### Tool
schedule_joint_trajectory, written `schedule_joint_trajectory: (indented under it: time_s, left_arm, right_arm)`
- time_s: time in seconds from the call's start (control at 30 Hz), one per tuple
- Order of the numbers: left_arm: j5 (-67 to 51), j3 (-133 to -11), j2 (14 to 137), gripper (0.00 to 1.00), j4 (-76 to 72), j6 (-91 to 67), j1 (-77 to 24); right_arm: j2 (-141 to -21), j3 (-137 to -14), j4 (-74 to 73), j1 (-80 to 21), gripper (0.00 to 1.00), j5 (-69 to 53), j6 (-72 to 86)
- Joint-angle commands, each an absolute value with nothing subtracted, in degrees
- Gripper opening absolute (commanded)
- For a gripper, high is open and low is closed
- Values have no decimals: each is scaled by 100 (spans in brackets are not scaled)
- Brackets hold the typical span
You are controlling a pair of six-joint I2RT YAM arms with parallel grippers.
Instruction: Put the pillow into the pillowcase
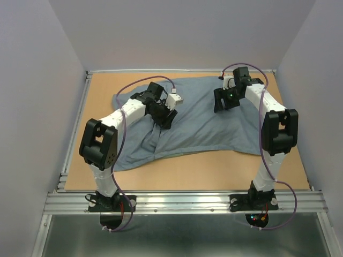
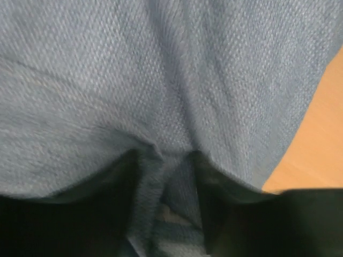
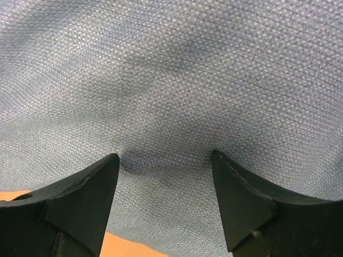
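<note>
Currently located, pillowcase: the pillowcase (image 1: 203,123) is spread grey-blue side up across the far middle of the counter (image 1: 214,171), creased towards its left near corner.
Pillow: no white pillow is seen in any view; whether it lies inside the case cannot be told.
Left end effector: the left end effector (image 2: 171,214) is above the left part of the case, with a raised pleat of cloth between its fingers; whether the pleat is clamped or only straddled cannot be told.
Right end effector: the right end effector (image 3: 166,176) is released, its fingers (image 3: 80,203) spread wide and hovering over the cloth near the far right corner, nothing being held.
Handling: the case is judged light, limp and woven with some grip; it is expected to bunch and drag rather than slide whole.
Hold point: a hem at the open mouth is preferred, one layer only; the mouth cannot be located from these views.
Surroundings: purple cable (image 1: 136,85) loops above the cloth; enclosure walls (image 1: 48,80) close both sides.
Obstruction: the left arm reaches over the case's left portion.
</note>
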State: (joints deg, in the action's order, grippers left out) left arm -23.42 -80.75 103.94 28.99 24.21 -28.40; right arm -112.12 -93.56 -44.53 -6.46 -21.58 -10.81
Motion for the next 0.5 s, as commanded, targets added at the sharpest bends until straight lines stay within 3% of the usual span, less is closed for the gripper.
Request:
schedule_joint_trajectory:
  time_s: [0.0,0.17,0.27,0.37,0.47]
  left_arm:
    - [-3205,-7840,9565,98,3008,2506,-2114]
    - [-3217,-7735,8228,99,2146,2258,-1197]
    - [-2911,-7410,7745,99,2048,2434,-862]
    - [-2532,-6962,7585,99,2451,3177,-643]
    - [-2837,-6436,7637,91,3442,4162,-126]
  right_arm:
    - [-10890,-9343,-4552,-685,75,-2110,-1177]
    - [-10399,-9176,-4693,-624,76,-1688,-1432]
    - [-10003,-9018,-4895,-449,83,-1512,-1687]
    - [-9756,-8807,-5229,-150,86,-1284,-2047]
    - [-9564,-8326,-5563,455,86,-1047,-2626]
